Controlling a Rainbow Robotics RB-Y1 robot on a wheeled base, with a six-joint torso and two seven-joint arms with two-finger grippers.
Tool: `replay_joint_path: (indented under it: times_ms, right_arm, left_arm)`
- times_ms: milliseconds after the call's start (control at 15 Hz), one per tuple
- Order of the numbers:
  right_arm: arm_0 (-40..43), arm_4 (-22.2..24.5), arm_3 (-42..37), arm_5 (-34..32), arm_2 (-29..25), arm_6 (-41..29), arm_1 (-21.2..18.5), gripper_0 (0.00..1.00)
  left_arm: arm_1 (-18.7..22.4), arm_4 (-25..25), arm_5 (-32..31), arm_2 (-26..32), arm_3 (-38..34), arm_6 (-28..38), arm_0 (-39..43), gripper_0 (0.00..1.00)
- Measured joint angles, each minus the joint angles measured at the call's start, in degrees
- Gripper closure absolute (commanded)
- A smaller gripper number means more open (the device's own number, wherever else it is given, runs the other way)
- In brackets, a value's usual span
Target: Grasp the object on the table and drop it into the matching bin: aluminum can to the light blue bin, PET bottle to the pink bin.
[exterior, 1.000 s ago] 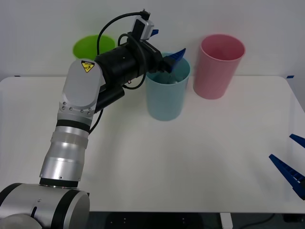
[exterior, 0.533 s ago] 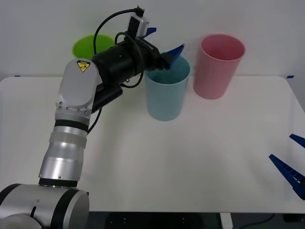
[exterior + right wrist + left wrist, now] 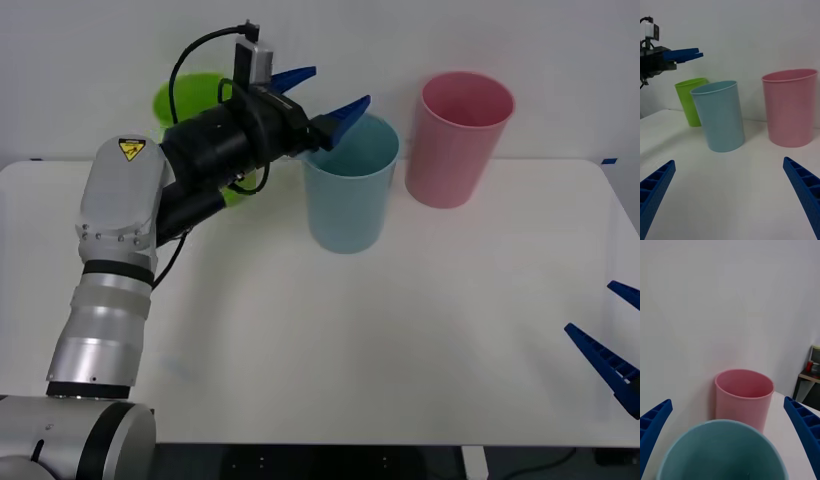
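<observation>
My left hand [image 3: 318, 93] hangs fully open and empty, just left of the light blue bin's [image 3: 349, 195] rim. I cannot see the can. My right hand [image 3: 612, 340], parked low at the surface's [image 3: 400, 330] right edge, is open too.

We see a wide white table [image 3: 400, 330] with rounded corners filling the lower two thirds of the front view, its far edge running across the frame just below the wall. Three tall cup-shaped bins stand upright on it along that far edge. The lime green bin [image 3: 180, 98] sits at the upper left, partly hidden behind an arm. The light blue bin [image 3: 350, 195] stands at upper centre, a little nearer to us than the others. The pink bin [image 3: 462, 140] stands just beside it, toward the upper right, apart from it.
</observation>
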Motion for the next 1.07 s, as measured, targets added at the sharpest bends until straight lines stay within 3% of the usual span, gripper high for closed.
replay_joint_path:
  times_ms: [467, 733, 1067]
  right_arm:
    - [0.0, 0.0, 0.0, 0.0, 0.0, 0.0, 0.0, 0.00]
    - [0.0, 0.0, 0.0, 0.0, 0.0, 0.0, 0.0, 0.00]
    - [0.0, 0.0, 0.0, 0.0, 0.0, 0.0, 0.0, 0.00]
  left_arm:
    - [11.7, 17.9, -4.4, -2.6, -1.2, -2.6, 6.0, 0.00]
    - [15.9, 23.3, -6.5, -0.5, -6.2, -4.0, 12.7, 0.00]
    - [17.9, 25.8, -11.2, 7.2, -12.0, -6.0, 21.8, 0.00]
